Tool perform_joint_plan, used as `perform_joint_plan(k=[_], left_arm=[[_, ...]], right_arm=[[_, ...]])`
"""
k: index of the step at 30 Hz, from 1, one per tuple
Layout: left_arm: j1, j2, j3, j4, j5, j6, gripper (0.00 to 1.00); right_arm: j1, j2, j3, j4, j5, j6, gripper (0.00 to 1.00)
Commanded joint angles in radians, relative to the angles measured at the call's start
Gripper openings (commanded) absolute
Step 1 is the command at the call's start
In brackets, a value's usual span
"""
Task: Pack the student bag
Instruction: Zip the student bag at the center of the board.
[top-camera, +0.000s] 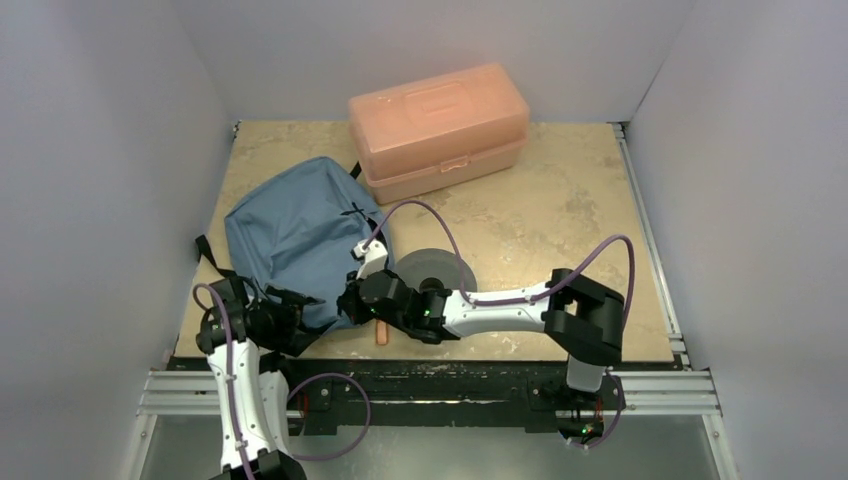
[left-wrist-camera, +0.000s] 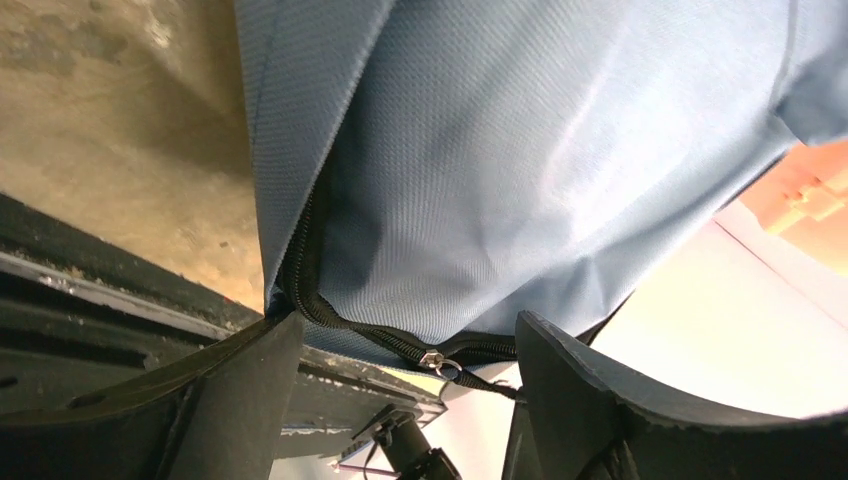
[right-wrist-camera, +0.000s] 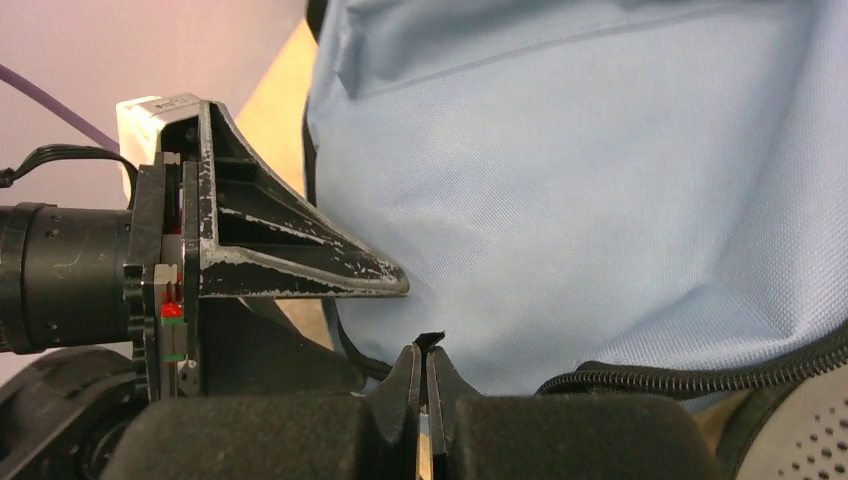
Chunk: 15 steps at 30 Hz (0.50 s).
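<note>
The student bag (top-camera: 295, 230) is a soft, slate-blue fabric backpack with a rounded outline. It lies flat on the worktop (top-camera: 560, 200), in its 9 o'clock part. Its long axis runs roughly from 11 to 5 o'clock, and the near end stops a little short of the worktop's front edge. A black strap (top-camera: 207, 250) trails out at the bag's 9 o'clock side. A black zipper (left-wrist-camera: 380, 340) with a small metal pull (left-wrist-camera: 432, 358) runs along the near edge, where the fabric is creased.
</note>
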Motion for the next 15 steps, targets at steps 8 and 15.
perform_joint_plan(k=[8,15], left_arm=[[0.003,-0.063,0.101,-0.224,-0.002,0.024,0.78],[0.004,-0.057,0.021,-0.172,0.064,-0.064,0.78]], right_arm=[[-0.009,-0.104,-0.047,0.284,0.075,-0.116,0.00],[0.005,-0.133,-0.037,0.295,0.147,-0.159,0.00]])
